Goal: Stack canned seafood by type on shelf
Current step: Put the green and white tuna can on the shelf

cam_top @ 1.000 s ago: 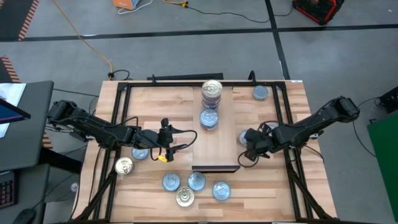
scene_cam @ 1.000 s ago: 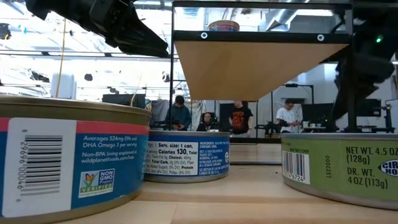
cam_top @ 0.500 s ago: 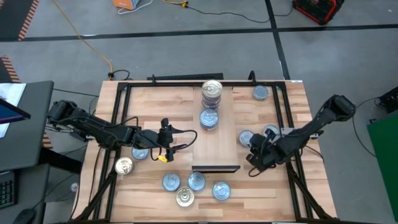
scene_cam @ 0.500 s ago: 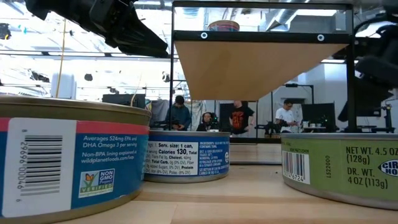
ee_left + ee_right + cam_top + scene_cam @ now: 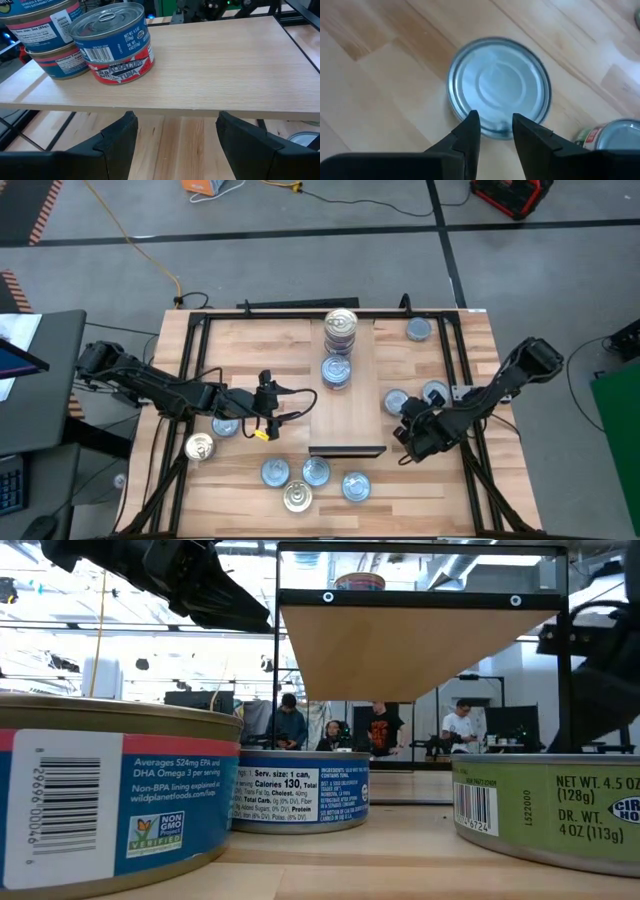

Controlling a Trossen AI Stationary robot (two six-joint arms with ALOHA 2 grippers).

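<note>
Next tin lying flat on the surface, just right of the shelf, under the right gripper. Fingers narrowly parted, holding nothing; better to open wider, centre over the lid, then lower.

On the shelf: two stacks of tins. Loose tins in the high view: nine. Left gripper waiting beside the shelf edge, fingers wide apart, empty.

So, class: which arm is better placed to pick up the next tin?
The right gripper: it hovers directly over a loose tin on the tabletop, fingers open. The left gripper only faces the shelf edge.
</note>
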